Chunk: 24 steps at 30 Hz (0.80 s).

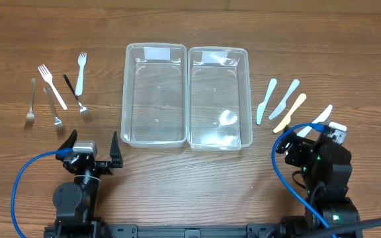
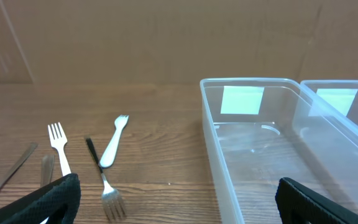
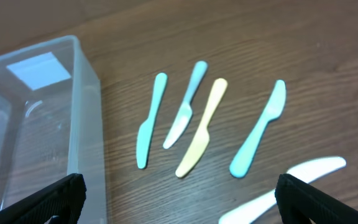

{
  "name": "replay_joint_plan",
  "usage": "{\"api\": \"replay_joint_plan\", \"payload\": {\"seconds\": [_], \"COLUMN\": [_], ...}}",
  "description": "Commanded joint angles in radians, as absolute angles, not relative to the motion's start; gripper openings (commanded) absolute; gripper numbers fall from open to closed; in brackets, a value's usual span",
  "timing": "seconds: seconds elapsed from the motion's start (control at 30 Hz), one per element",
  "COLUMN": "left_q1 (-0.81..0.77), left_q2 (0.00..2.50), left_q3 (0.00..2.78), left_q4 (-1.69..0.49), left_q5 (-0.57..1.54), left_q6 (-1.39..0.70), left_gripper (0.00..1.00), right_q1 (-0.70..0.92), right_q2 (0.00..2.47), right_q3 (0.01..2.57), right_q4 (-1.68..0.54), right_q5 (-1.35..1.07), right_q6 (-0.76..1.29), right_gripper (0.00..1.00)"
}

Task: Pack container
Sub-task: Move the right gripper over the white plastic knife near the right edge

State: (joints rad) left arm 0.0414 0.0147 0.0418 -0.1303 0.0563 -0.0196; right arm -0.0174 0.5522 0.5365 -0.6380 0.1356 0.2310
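Black fingers [image 2: 48,198] of the left gripper [image 1: 91,147] are standing spread wide with nothing between them, pointing toward the far side of the wooden table [image 1: 177,178]. The right gripper [image 1: 306,134] is likewise gaping, its fingers [image 3: 42,199] holding nothing, and it is hanging over the near end of a row of plastic knives. Of these, a teal knife [image 3: 150,121], a pale blue knife [image 3: 185,106], a yellow knife [image 3: 201,127] and a blue knife [image 3: 260,134] are lying side by side without touching, while a white knife [image 3: 291,186] is lying nearest the right gripper. Between the two arms, the left container [image 1: 126,92] and the right container [image 1: 249,92], both clear plastic and empty, are sitting with their long sides touching, each showing a white label [image 2: 242,99] on its far wall. Beyond the left gripper and to the left of the containers, five forks are lying on the wood: two white forks [image 1: 51,86], a black-handled fork [image 1: 75,92] between them, and two metal forks [image 1: 32,101] farthest from the containers.
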Motion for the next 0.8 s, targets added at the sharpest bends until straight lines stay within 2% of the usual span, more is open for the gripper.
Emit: {"api": "replay_joint_plan", "payload": {"seconds": [0.0,0.3,0.47,0.6,0.77], "left_q1": [0.046,0.046,0.046,0.046,0.046], "left_q2": [0.004,0.005,0.040,0.142,0.398], "left_q3": [0.069,0.153,0.276,0.410,0.650], "left_q4": [-0.123,-0.194,-0.248,-0.351,-0.542], "left_q5": [0.048,0.015,-0.042,-0.082,-0.107], "left_q6": [-0.031,-0.052,-0.075,-0.075,-0.075], "left_gripper": [1.00,1.00,1.00,1.00,1.00], "right_q1": [-0.064,-0.168,-0.260,-0.318,-0.331], "right_q2": [0.551,0.606,0.764,0.899,1.031], "right_q3": [0.582,0.651,0.773,0.880,0.962], "right_q4": [-0.656,-0.780,-0.890,-1.008,-1.100], "right_q5": [0.152,0.061,-0.030,-0.073,-0.076], "right_q6": [0.324,0.327,0.327,0.305,0.299], "right_gripper": [1.00,1.00,1.00,1.00,1.00]}}
